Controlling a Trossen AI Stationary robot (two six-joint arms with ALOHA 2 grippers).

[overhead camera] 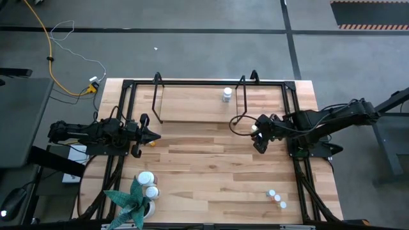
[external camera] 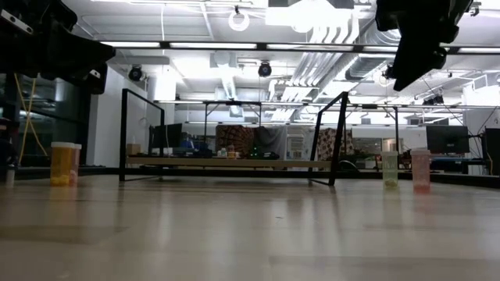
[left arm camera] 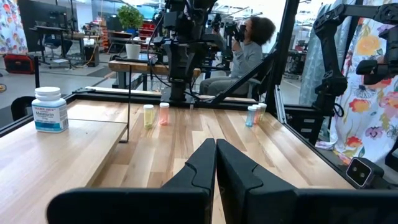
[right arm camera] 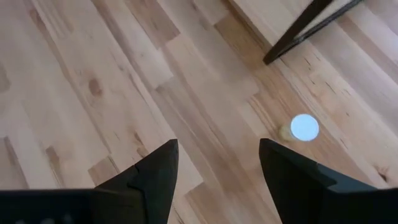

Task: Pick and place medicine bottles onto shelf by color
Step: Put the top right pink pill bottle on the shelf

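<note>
Yellow bottle (right arm camera: 304, 127) just beside open right hand (right arm camera: 217, 165), untouched

"How many large white bottles (overhead camera: 227, 95) (overhead camera: 146, 179) (overhead camera: 151, 191)?"

"Three: one on the shelf (overhead camera: 192, 105), two beside the plant (overhead camera: 131, 199)."

"And the small ones?"

"At least five: a cluster of three small bottles (overhead camera: 277, 199) near the tabletop (overhead camera: 211, 166) edge, plus one yellow bottle (left arm camera: 148, 115) and one orange bottle (left arm camera: 164, 113) side by side."

"Shelves, plants?"

"One of each on the tabletop."

"The robot?"

"Two arms, so two grippers: the left gripper (left arm camera: 216, 144) and the right gripper (right arm camera: 217, 149)."

"Anyone around?"

"One person (left arm camera: 249, 46), beyond the tabletop."
</note>
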